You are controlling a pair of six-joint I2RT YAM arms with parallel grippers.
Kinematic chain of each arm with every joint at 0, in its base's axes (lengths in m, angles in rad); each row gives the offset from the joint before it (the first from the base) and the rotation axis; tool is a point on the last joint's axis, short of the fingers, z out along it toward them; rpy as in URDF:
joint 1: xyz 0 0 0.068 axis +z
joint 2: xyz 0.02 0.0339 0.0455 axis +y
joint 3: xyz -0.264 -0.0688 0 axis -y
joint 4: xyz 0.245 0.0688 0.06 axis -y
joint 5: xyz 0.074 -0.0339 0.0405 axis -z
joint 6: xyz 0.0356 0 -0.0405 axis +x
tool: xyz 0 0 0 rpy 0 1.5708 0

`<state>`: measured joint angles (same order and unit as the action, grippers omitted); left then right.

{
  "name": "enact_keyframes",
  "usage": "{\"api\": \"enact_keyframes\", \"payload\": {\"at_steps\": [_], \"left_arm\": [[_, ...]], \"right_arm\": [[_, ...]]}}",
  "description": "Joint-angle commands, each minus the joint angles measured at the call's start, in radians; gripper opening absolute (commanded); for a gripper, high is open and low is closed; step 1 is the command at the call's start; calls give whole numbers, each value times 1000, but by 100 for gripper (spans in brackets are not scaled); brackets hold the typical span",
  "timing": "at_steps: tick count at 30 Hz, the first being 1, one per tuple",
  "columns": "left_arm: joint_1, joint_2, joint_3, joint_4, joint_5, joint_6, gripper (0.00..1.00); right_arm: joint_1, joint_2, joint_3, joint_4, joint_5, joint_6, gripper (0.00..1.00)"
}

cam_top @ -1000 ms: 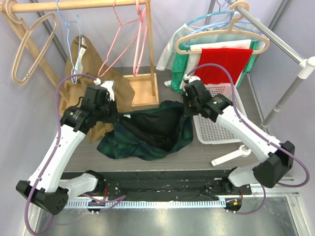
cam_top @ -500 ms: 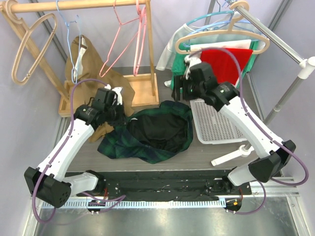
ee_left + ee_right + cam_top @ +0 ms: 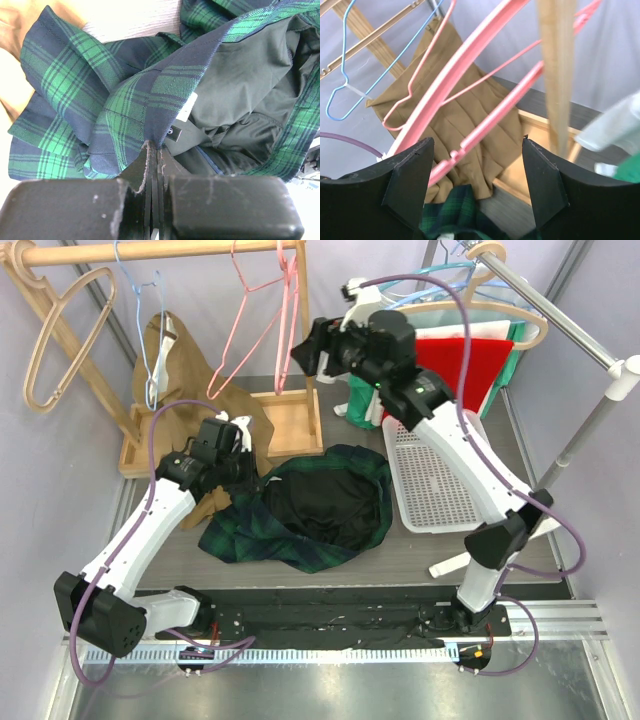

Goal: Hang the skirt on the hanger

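Right fingers [image 3: 410, 185] rose, wide open — left fingers [image 3: 65, 210] pinch skirt [image 3: 130, 100].

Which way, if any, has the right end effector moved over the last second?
Yes. The right end effector has left the green tartan skirt beside the white mesh basket, travelling up-frame and leftward to the pink plastic hangers.

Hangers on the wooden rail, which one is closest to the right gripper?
The thick pink hanger: it runs between the fingers of the right gripper. The blue wire hanger and beige hanger hang farther left.
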<state>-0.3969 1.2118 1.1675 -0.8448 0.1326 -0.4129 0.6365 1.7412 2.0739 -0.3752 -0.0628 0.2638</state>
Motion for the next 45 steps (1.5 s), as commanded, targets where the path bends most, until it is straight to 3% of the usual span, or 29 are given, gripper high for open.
{"api": "enact_keyframes", "payload": {"at_steps": [1,11,15,24,30,34,35,38,45], "left_arm": [[6,2,-11,56,16,-10,0],[6,2,-32,73,6,-10,0],[4,3,-32,79,1,-9,0],[4,18,-31,84,10,0,0],[4,14,-34,78,9,11,0],[6,9,-38,76,7,16,0],[6,11,-42,76,6,16,0],[4,12,-42,75,5,23,0],[4,18,-43,78,10,34,0]], "right_arm": [[72,35,45,205,10,0,77],[206,58,98,246,237,-90,77],[235,72,127,248,242,-113,79],[261,231,255,255,319,-176,92],[264,333,382,182,463,-181,92],[264,304,350,167,604,-164,80],[264,301,353,153,621,-158,70],[264,293,376,115,661,-143,56],[264,279,393,33,741,-173,44]]}}
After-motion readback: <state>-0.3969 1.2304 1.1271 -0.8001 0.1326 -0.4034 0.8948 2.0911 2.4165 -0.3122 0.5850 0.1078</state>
